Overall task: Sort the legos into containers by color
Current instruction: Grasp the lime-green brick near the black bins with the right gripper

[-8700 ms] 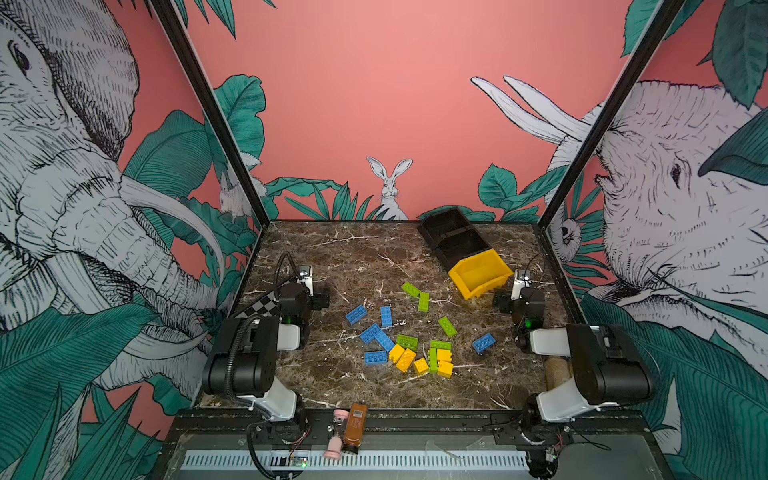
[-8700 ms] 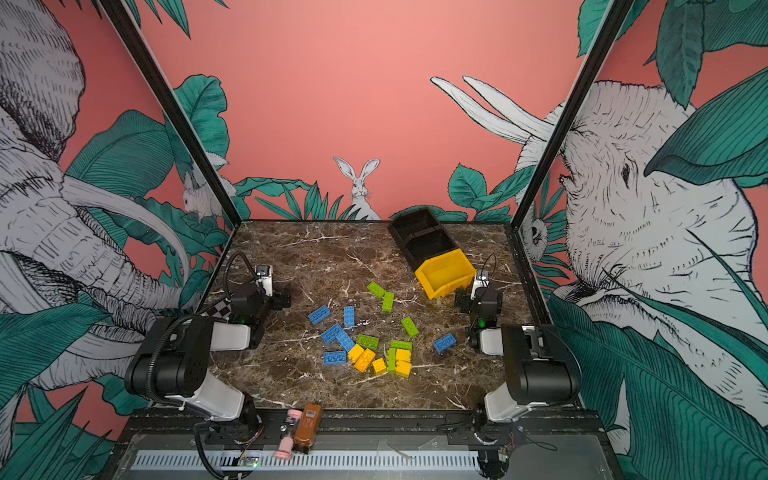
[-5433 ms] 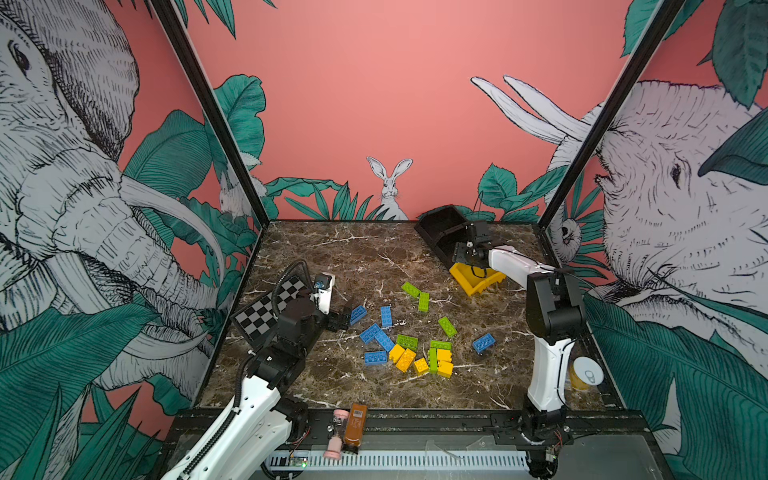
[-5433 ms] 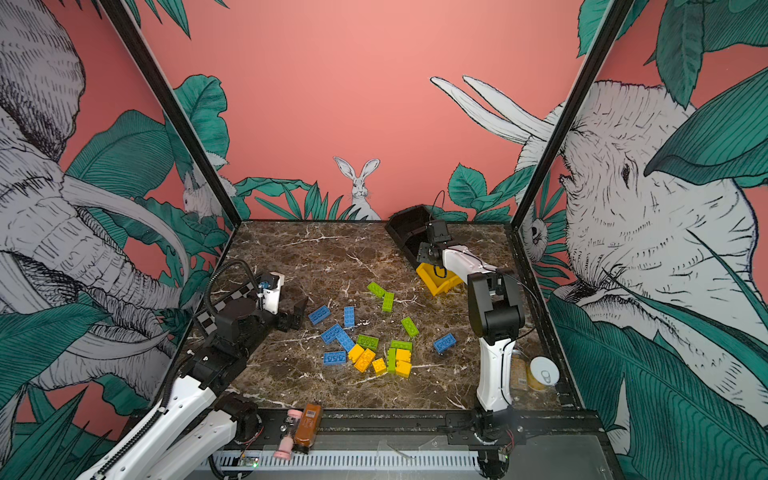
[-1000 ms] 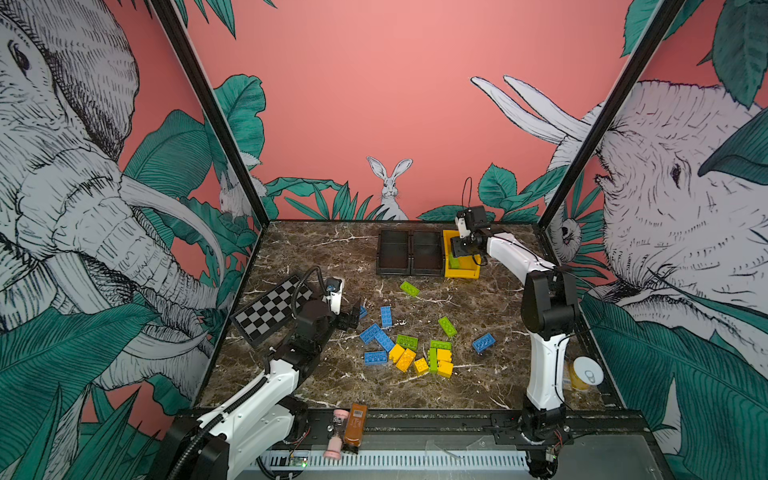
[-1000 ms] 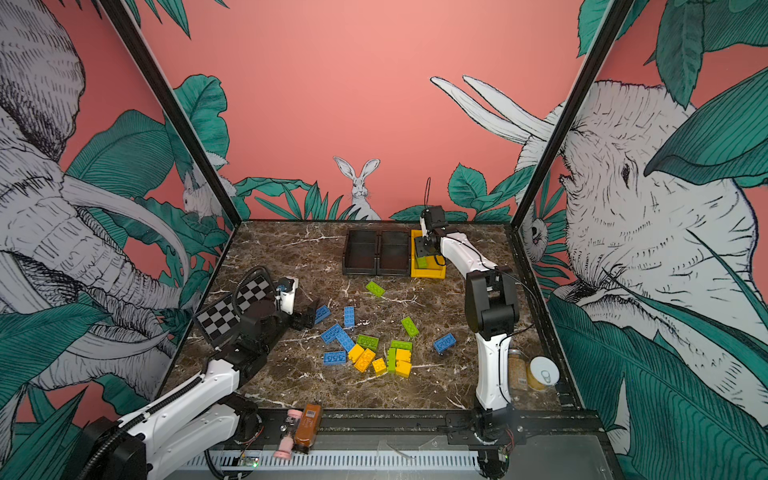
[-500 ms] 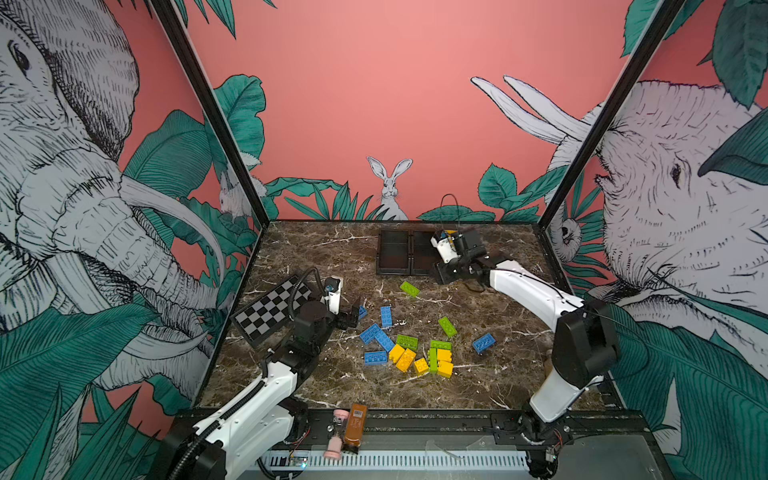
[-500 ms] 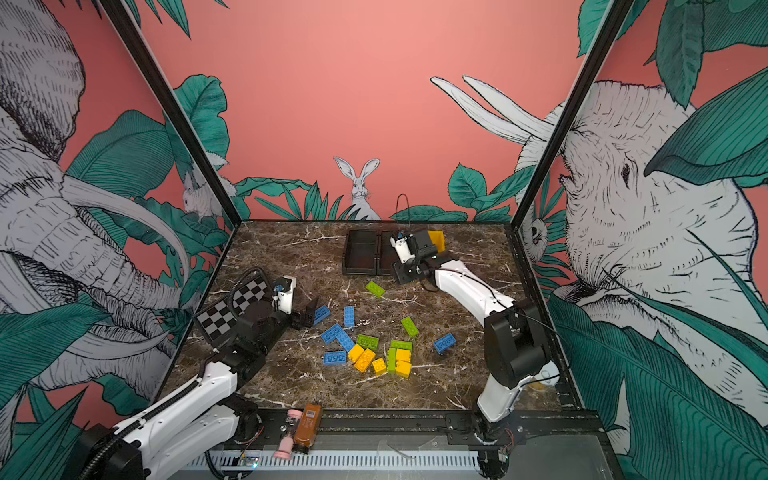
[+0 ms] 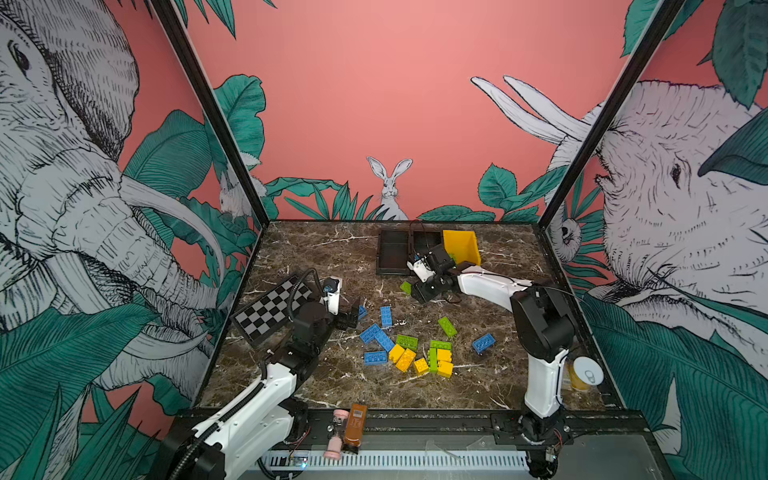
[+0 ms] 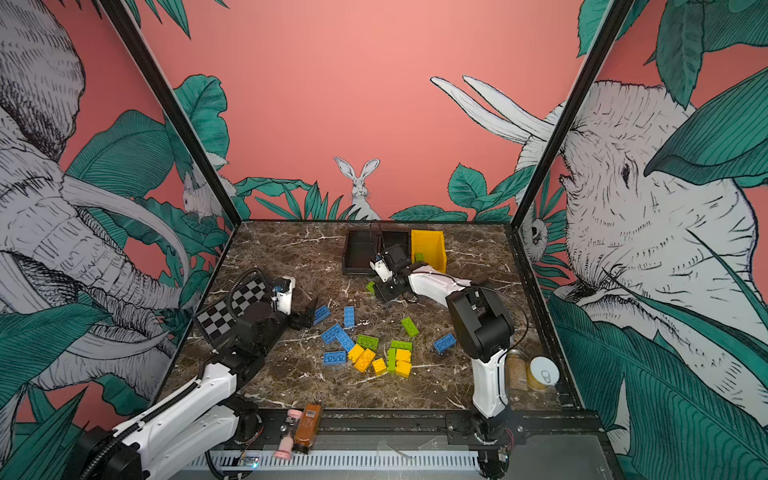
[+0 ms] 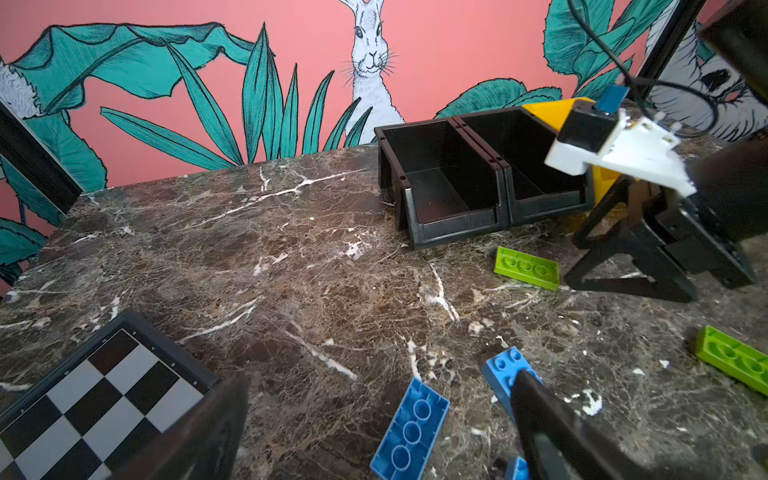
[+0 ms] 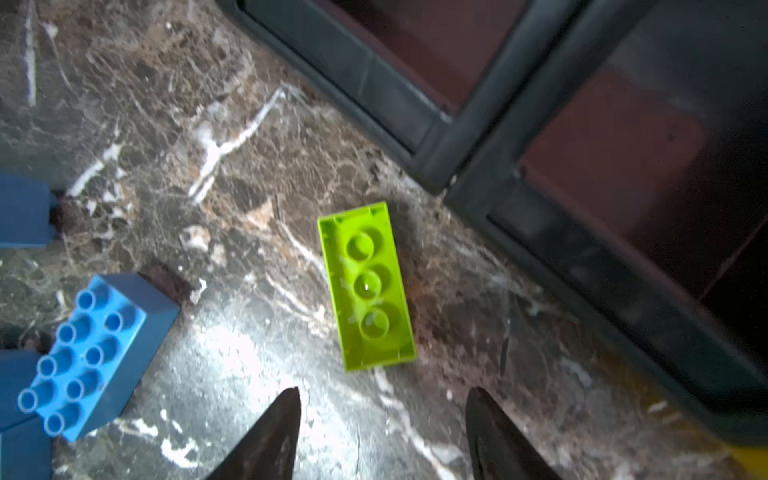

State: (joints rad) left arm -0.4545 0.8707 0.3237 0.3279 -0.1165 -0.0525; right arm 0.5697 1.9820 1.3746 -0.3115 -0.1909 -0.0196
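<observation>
Two black containers (image 9: 392, 251) and a yellow container (image 9: 461, 247) stand side by side at the back; something green lies inside the yellow one. My right gripper (image 12: 382, 415) is open and empty, low over the marble. A lime green lego (image 12: 365, 286) lies upside down just past its fingertips, in front of the black containers (image 12: 623, 166). My left gripper (image 11: 374, 432) is wide open. An upturned blue lego (image 11: 409, 432) lies between its fingers and a studs-up blue one (image 11: 505, 370) beside a finger. Several blue, green and yellow legos (image 9: 415, 353) lie mid-table.
A black-and-white checkerboard (image 9: 270, 309) lies at the left next to my left arm. A brown bottle (image 9: 355, 424) rests on the front rail. A jar and a can (image 9: 586, 374) stand at the front right corner. A lone blue lego (image 9: 483, 343) sits near my right arm's base.
My right gripper has left the yellow container, swung forward and down to the green lego in front of the black containers, and its jaws have narrowed. The left arm has risen.
</observation>
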